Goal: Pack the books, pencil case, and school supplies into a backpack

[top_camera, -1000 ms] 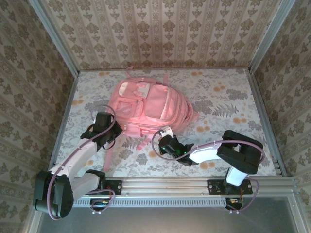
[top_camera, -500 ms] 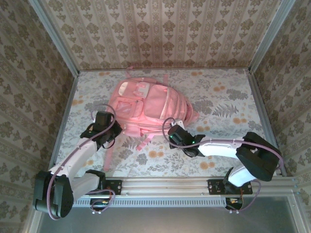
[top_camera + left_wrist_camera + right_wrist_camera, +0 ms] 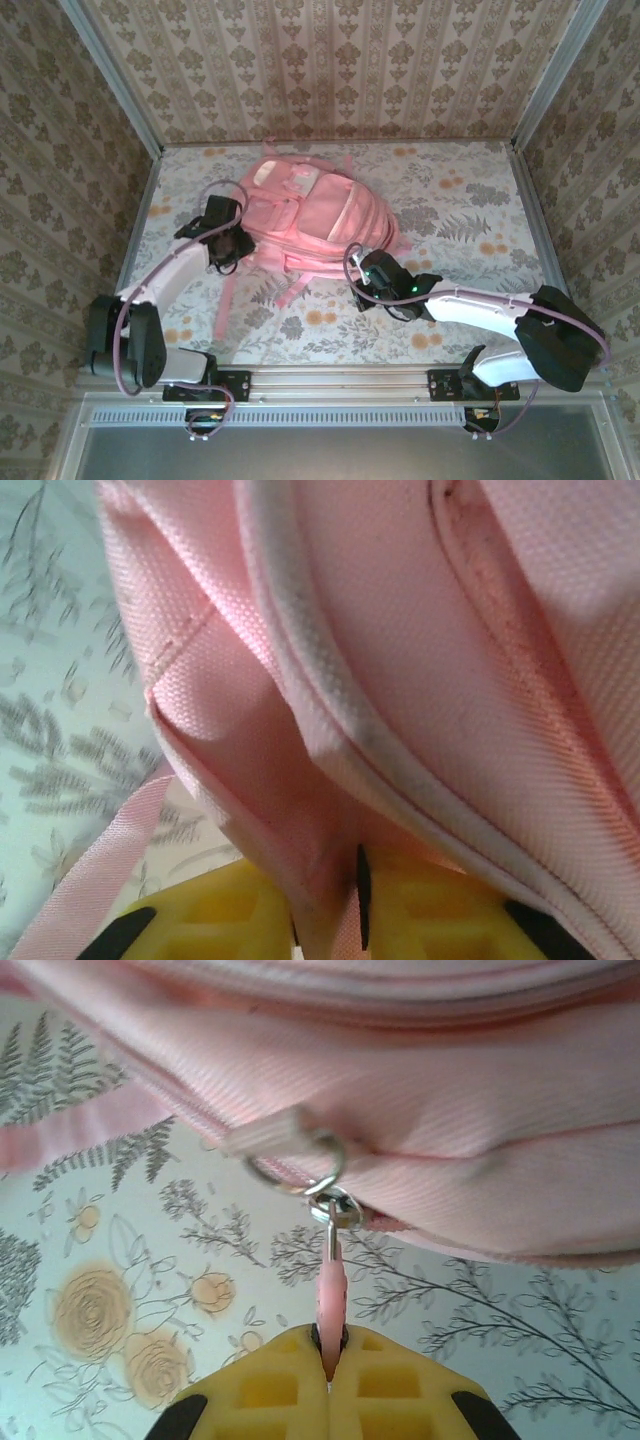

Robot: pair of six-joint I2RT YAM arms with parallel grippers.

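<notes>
Where the left arm (image 3: 170, 280) reaches across the flower-printed counter (image 3: 460, 190), its jaws meet the left edge of the backpack (image 3: 320, 215), which lies flat around the middle of the counter with its front pockets facing up. In the left wrist view the yellow pads (image 3: 220, 920) stand close together, with a fold of pink backpack fabric (image 3: 300, 810) running down between them. A thin dark slit shows beside that fold, so I cannot tell whether the jaws are pressing the cloth or merely standing around it. A pink strap (image 3: 95, 875) trails over the counter just left of the pads, and white piping (image 3: 330, 695) crosses the fabric above them.

Further right, the right arm (image 3: 470, 305) stretches in low from the near right, and its jaws sit at the backpack's near right edge. In the right wrist view they are closed tight on the pink zipper pull (image 3: 331, 1295). The pull hangs from a small metal ring (image 3: 337, 1208) on the zipper slider (image 3: 285, 1145), set in a seam along the backpack's edge, with the counter showing below.
</notes>
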